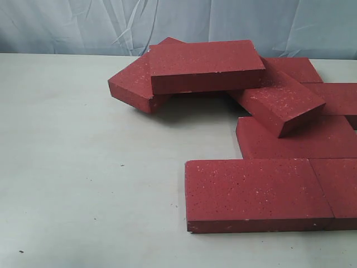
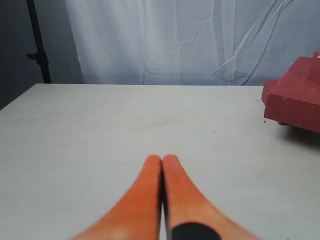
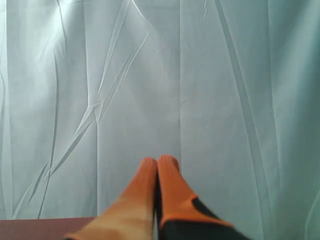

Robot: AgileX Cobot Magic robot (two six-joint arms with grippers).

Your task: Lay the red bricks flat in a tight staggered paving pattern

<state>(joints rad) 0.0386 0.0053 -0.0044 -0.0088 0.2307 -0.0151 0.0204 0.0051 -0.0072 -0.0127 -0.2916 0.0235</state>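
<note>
A pale matte table (image 1: pixel 83 167) stands before a creased white cloth curtain (image 3: pixel 215 75). On it are dark red, white-speckled rectangular paving bricks (image 1: pixel 256 192), some flat and others heaped and tilted. One heaped brick (image 2: pixel 295 100) lies ahead of the orange-fingered left gripper (image 2: pixel 162 160), well apart and off to one side. The left gripper and the right gripper (image 3: pixel 157 162) are both pressed closed, holding nothing.

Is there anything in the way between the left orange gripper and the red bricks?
No, nothing visible. In the left wrist view the left gripper, jaws shut, points out over the table. The nearest red brick sits off to one side, with only tabletop showing between them.
</note>
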